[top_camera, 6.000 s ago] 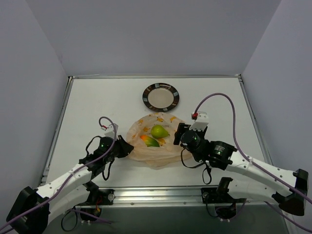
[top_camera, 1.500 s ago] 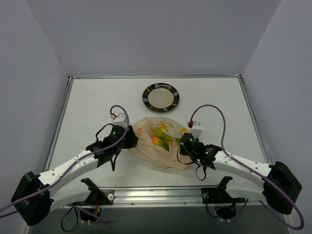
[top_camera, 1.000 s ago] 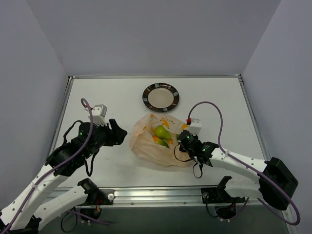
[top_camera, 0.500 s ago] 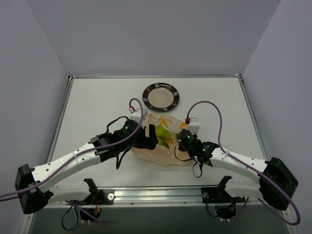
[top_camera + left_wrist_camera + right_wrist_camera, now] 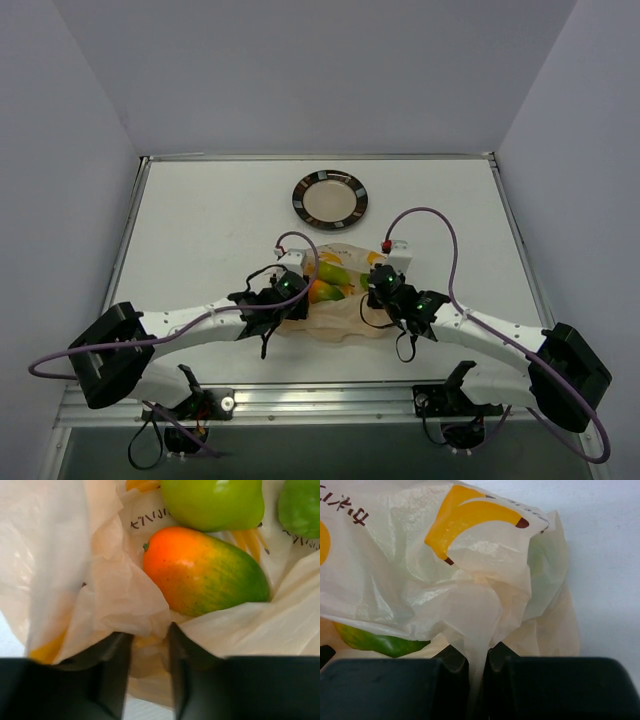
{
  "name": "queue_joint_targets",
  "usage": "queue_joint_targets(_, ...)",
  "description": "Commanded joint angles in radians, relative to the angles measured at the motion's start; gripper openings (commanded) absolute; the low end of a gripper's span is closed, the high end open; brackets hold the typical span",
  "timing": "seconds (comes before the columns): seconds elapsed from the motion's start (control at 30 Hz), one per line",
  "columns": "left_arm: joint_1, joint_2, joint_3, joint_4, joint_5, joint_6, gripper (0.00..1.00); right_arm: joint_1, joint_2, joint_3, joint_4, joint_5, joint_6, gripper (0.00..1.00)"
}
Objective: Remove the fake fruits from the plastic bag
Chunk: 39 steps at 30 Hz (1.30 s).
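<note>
From above, you have the plastic bag (image 5: 345, 318) lying crumpled on the desk (image 5: 200, 220), between the two arms and apart from the plate (image 5: 330, 199) beyond it. Your left tool (image 5: 303, 296) is at the bag's left edge and your right tool (image 5: 372, 276) at its right edge. Between them the mango-shaped fruit (image 5: 322, 291) and the pear-shaped fruit (image 5: 334, 272) show side by side inside the bag. In your left wrist view the bag's mouth gapes and all three fruits lie inside on the film. The mango-shaped fruit (image 5: 205, 572) is nearest, with its orange end to the left and its green end to the right. The pear-shaped fruit (image 5: 212, 502) is just behind and touching it, and the round green fruit (image 5: 300, 507) is at the top right corner. Your left tool (image 5: 148, 636) is released, its fingers (image 5: 112, 675) standing apart with a bunched fold of the plastic bag (image 5: 115, 595) lying in the gap. You cannot tell from here whether they press on it. None of the fruits touches that tool. In your right wrist view the right tool (image 5: 477, 655) is clenched on a thin pleat of the plastic bag (image 5: 480, 615), which rises from between the fingers (image 5: 452, 672). A yellow printed mark (image 5: 470, 510) lies across the film above. A patch of green fruit (image 5: 380, 642) shows under the film at the lower left, though you cannot tell which one. Bare desk (image 5: 600, 530) fills the right side.
</note>
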<state>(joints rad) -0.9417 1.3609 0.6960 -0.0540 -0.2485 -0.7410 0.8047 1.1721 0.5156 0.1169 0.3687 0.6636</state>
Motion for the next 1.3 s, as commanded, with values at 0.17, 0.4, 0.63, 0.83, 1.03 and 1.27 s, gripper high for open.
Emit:
queue_joint_targets(0.17, -0.003, -0.092, -0.096, 0.171, -0.017, -0.040, 0.06, -0.039, -0.045, 0.010, 0.001, -0.024, -0.045, 0.20)
queue_joint_targets(0.4, -0.025, -0.111, -0.141, 0.224, -0.012, -0.069, 0.02, -0.021, -0.186, 0.203, -0.288, -0.011, -0.134, 0.89)
queue_joint_targets(0.63, -0.039, -0.120, -0.158, 0.244, -0.023, -0.070, 0.02, -0.010, -0.284, 0.320, -0.301, -0.169, -0.216, 0.56)
queue_joint_targets(0.83, -0.043, -0.141, -0.170, 0.252, -0.037, -0.066, 0.02, 0.085, -0.083, 0.317, -0.065, -0.425, -0.280, 0.10)
queue_joint_targets(1.03, -0.048, -0.161, -0.187, 0.252, -0.055, -0.060, 0.02, 0.134, 0.137, 0.314, 0.059, -0.432, -0.360, 0.26)
queue_joint_targets(1.27, -0.048, -0.154, -0.214, 0.269, -0.069, -0.066, 0.02, 0.133, 0.294, 0.330, 0.125, -0.323, -0.444, 0.42)
